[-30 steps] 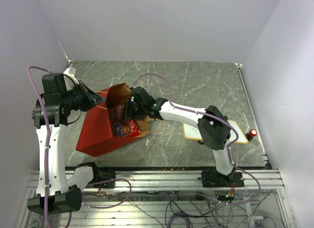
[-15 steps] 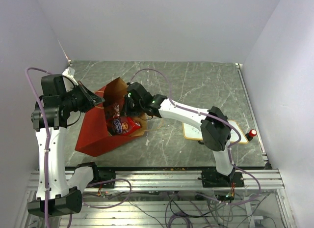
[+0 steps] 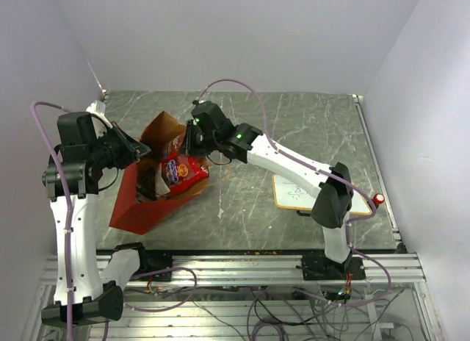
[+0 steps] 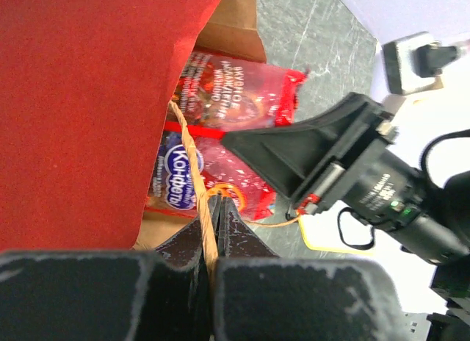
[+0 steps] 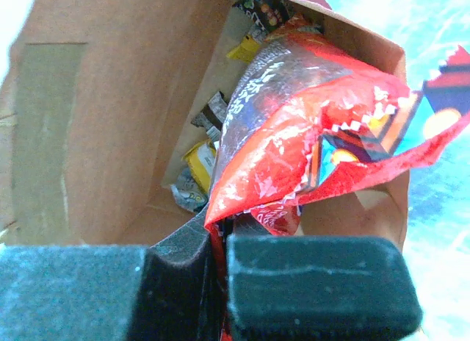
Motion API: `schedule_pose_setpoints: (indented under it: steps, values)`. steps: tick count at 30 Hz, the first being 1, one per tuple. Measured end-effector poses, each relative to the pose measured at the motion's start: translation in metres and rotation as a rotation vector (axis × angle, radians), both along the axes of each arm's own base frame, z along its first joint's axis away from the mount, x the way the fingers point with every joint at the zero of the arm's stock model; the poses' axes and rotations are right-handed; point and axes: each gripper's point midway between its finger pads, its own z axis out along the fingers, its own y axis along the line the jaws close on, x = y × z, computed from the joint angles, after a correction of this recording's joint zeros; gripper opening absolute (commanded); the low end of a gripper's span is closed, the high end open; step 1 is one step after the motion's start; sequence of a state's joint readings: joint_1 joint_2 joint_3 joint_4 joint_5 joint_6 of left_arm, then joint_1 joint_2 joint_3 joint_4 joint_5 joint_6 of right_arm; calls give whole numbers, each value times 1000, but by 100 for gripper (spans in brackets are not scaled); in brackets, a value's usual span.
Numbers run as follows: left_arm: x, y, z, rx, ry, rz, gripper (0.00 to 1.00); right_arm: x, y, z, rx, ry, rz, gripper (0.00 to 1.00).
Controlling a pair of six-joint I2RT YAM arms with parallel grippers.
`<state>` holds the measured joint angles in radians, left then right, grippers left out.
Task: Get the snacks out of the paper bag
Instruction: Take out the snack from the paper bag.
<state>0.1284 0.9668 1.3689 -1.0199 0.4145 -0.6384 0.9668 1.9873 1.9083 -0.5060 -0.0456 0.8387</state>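
Red foil filled the right wrist view: the large snack bag (image 5: pixel 294 135), clamped by its near edge in the right pincer (image 5: pixel 220 242), ran lengthwise back into the paper bag (image 3: pixel 132 205), half out. The left pincer (image 4: pixel 211 237) pinched its twisted handle (image 4: pixel 192 146). Only that view showed small yellow packets (image 5: pixel 197 161) deeper inside.

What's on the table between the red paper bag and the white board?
Nothing sits there. In the top view, that stretch of table between the paper bag and the white board is bare, though the right arm reaches across above it.
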Motion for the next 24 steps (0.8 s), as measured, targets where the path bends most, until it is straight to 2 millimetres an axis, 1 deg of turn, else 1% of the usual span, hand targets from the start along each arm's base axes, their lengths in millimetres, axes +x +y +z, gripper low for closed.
schedule_pose_setpoints:
  steps: [3,5,15,17,20,24]
  values:
    - [-3,0,-4,-4,6,4,7,-3,-10,16,-1,-16,-6,0]
    - [-5,-1,-6,-6,11,4,7,-3,-13,30,6,-34,-4,0]
    - [-4,-1,-22,-21,54,11,7,-4,-17,124,125,-184,22,0]
    - [-3,-1,-22,-25,50,14,7,-7,-23,141,142,-217,27,0]
    - [0,-1,-20,-31,42,17,7,-10,-36,159,143,-267,23,0]
    - [2,-1,-22,-30,48,17,7,-14,-62,187,134,-357,-2,0]
